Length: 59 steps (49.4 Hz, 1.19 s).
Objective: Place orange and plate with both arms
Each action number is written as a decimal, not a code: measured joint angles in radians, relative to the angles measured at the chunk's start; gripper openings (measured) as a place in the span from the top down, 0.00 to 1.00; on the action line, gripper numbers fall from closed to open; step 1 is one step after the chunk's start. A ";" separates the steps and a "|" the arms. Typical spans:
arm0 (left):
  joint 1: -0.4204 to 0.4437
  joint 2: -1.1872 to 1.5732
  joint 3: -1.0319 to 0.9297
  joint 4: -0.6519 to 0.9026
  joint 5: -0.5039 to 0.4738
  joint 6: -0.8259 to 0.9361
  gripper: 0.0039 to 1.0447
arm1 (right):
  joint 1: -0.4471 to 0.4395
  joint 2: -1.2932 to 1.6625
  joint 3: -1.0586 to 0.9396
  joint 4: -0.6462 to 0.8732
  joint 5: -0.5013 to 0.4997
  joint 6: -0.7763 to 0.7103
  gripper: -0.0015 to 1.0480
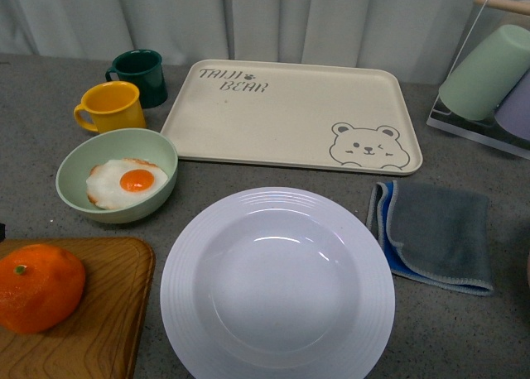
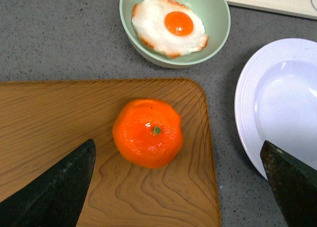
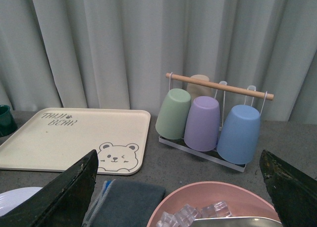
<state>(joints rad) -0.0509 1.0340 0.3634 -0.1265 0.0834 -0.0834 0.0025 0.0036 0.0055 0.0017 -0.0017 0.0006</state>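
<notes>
Roughly by size: grey table [image 1: 33,147] carries everything. At the back, centre, lies a cream tray [image 1: 290,114] w/ a bear drawing. In front of it, nearest the robot, sits the white plate [image 1: 277,288], flat on the table and just short of the tray's front edge. A wooden board [image 1: 108,313] is at front left, beside the plate w/ a thin strip of table between. A folded grey-blue cloth [image 1: 439,234] lies right of the plate. Far right at the back is a rack [image 3: 223,87] of upturned pastel cups. The right wrist view also shows a pink bowl [image 3: 198,192] w/ clear cubes, close under that camera.

Pale green bowl [image 1: 124,209] is behind the board, a fried egg [image 1: 128,182] inside. Yellow mug [image 1: 112,106] and dark green mug [image 1: 141,74] stand behind it, touching or nearly so.

Left gripper [image 2: 177,145] is spread wide, nothing grasped. One finger shows over the board, the other over the plate rim, the fruit between them untouched. Right gripper [image 3: 178,152] is likewise splayed apart, grasping nothing.

The orange [image 1: 40,286] rests on the board, stem dot up, left of the plate and apart from it.
</notes>
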 joint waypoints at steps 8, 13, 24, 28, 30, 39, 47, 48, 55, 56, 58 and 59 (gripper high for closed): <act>-0.024 0.126 0.081 -0.068 -0.010 0.008 0.06 | 0.000 0.000 0.000 0.000 0.000 0.000 0.09; -0.028 0.195 0.122 -0.062 -0.028 0.035 0.06 | 0.000 0.000 0.000 0.000 0.000 0.000 0.09; -0.027 0.339 0.138 0.019 -0.056 0.091 0.06 | 0.000 0.000 0.000 0.000 0.000 0.000 0.09; -0.026 0.387 0.138 0.036 -0.070 0.105 0.06 | 0.000 0.000 0.000 0.000 0.000 0.000 0.09; -0.024 0.405 0.138 0.041 -0.071 0.106 0.06 | 0.000 0.000 0.000 0.000 0.000 0.000 0.09; -0.013 0.490 0.142 0.062 -0.079 0.111 0.06 | 0.000 0.000 0.000 0.000 0.000 0.000 0.09; 0.002 0.559 0.156 0.077 -0.066 0.108 0.06 | 0.000 0.000 0.000 0.000 0.000 0.000 0.09; 0.003 0.565 0.159 0.077 -0.060 0.105 0.06 | 0.000 0.000 0.000 0.000 0.000 0.000 0.09; 0.007 0.586 0.167 0.094 -0.051 0.098 0.06 | 0.000 0.000 0.000 0.000 0.000 0.000 0.09; 0.007 0.588 0.168 0.096 -0.051 0.098 0.09 | 0.000 0.000 0.000 0.000 0.000 0.000 0.09; 0.007 0.591 0.170 0.098 -0.050 0.096 0.14 | 0.000 0.000 0.000 0.000 0.000 0.000 0.09; 0.007 0.591 0.170 0.098 -0.049 0.096 0.16 | 0.000 0.000 0.000 0.000 0.000 0.000 0.09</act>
<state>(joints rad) -0.0437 1.6249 0.5331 -0.0280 0.0345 0.0124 0.0025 0.0036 0.0055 0.0017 -0.0017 0.0006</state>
